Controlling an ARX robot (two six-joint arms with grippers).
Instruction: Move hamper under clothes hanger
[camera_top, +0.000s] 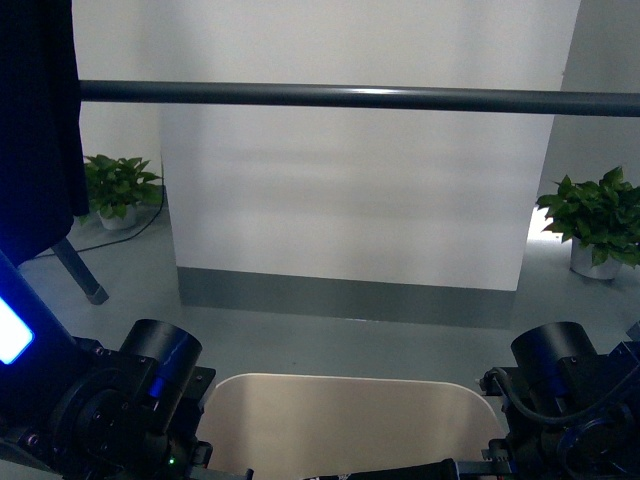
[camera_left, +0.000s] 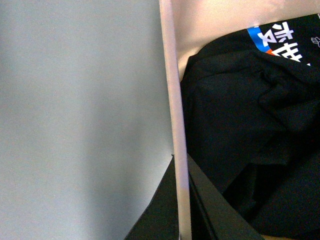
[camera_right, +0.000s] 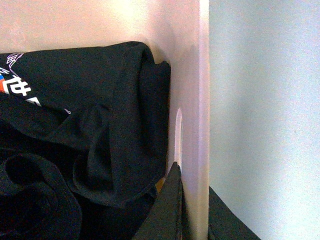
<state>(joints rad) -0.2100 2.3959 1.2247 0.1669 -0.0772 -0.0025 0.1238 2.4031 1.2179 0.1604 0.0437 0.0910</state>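
Staged indoor test room, lab-like: bare grey floor (camera_top: 330, 335), plain white backdrop panel (camera_top: 360, 200), potted plant (camera_top: 118, 190) far left, second plant (camera_top: 598, 225) far right, clothes hanger (camera_top: 360, 97) across.

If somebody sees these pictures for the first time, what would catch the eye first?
The long dark bar of the clothes hanger crosses the top of the front view, with the beige hamper at the bottom edge. In the wrist views, the left hand and the right hand each clasp the hamper's wall, and black clothes with a blue and white print lie inside.
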